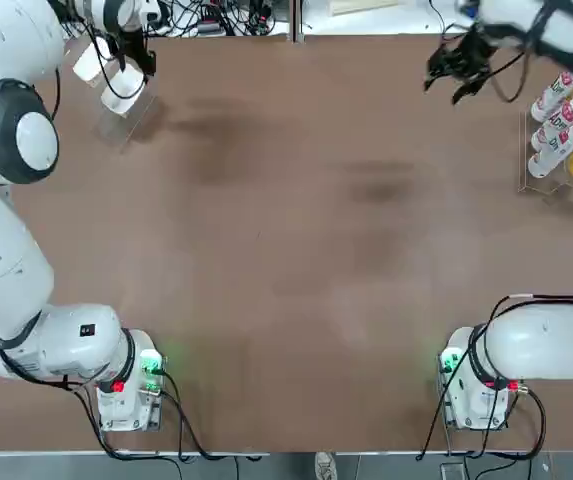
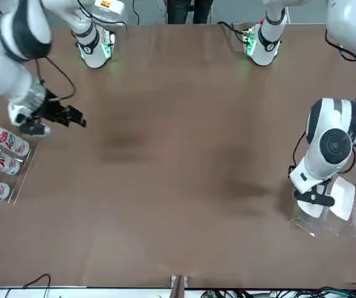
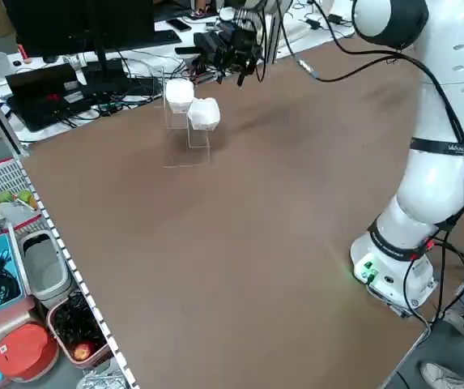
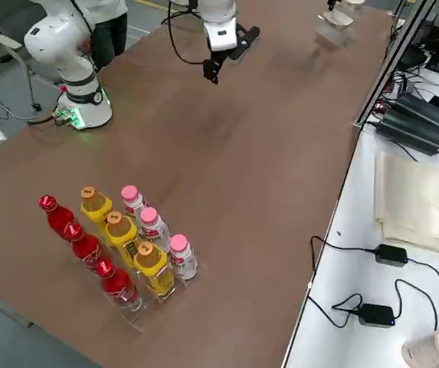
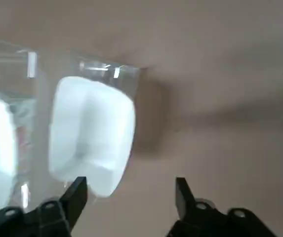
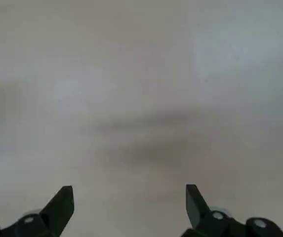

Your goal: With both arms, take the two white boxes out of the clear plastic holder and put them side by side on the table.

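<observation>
Both white boxes (image 3: 193, 104) seated in clear plastic holder (image 3: 185, 130) at far left corner of table (image 1: 296, 260), none extracted. Left gripper (image 5: 130, 190) spread wide just beside nearer box, not touching; right gripper (image 6: 129, 197) also agape, far right, over bare table. Advise shifting left fingers to straddle box before closing, then lifting along slot slant.

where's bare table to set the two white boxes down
The brown table is bare across its middle. Crowded spots: far left corner, clear plastic holder with two white boxes under the left gripper; far right, bottle rack beside the right gripper.
</observation>
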You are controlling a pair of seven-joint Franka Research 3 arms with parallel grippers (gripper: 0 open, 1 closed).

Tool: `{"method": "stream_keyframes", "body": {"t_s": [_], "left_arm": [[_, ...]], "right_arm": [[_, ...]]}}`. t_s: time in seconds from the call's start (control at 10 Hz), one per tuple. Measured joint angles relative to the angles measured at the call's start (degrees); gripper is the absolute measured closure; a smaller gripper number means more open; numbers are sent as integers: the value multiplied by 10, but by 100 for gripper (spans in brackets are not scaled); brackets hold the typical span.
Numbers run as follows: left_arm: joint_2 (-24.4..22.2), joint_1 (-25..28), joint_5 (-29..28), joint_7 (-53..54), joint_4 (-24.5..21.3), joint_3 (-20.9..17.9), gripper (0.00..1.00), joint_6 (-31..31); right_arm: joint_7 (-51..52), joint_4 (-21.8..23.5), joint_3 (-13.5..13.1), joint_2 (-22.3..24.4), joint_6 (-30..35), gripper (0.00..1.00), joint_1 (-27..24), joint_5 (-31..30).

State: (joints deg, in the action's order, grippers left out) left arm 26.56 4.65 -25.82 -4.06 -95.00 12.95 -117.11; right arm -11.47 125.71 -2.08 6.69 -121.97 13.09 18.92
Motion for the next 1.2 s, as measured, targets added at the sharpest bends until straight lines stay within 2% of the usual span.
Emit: {"method": "stream_keyframes", "body": {"t_s": [0.2,0.4,0.7,0.8,0.9,1.0,1.1,1.2], "left_arm": [[19,3,-59,1,-37,-1,24,-45],[23,22,-108,6,-73,-1,26,-90],[34,30,-168,6,-90,-1,30,-99],[37,31,-173,5,-90,-1,39,-100],[38,34,-175,4,-90,-1,55,-100],[38,39,-175,4,-89,-1,66,-101],[38,43,-175,2,-88,-1,69,-103],[38,44,-175,-9,-87,0,87,-105]], "right_arm": [[-39,44,1,-17,-88,0,44,2],[-40,48,-2,-48,-128,0,45,23],[-40,47,-2,-75,-165,0,57,30],[-40,47,-2,-76,-169,0,60,32],[-40,47,-2,-76,-169,0,61,33],[-40,47,-2,-76,-170,0,63,36],[-40,47,-2,-76,-170,0,67,42],[-40,47,-2,-76,-170,0,70,45]]}}
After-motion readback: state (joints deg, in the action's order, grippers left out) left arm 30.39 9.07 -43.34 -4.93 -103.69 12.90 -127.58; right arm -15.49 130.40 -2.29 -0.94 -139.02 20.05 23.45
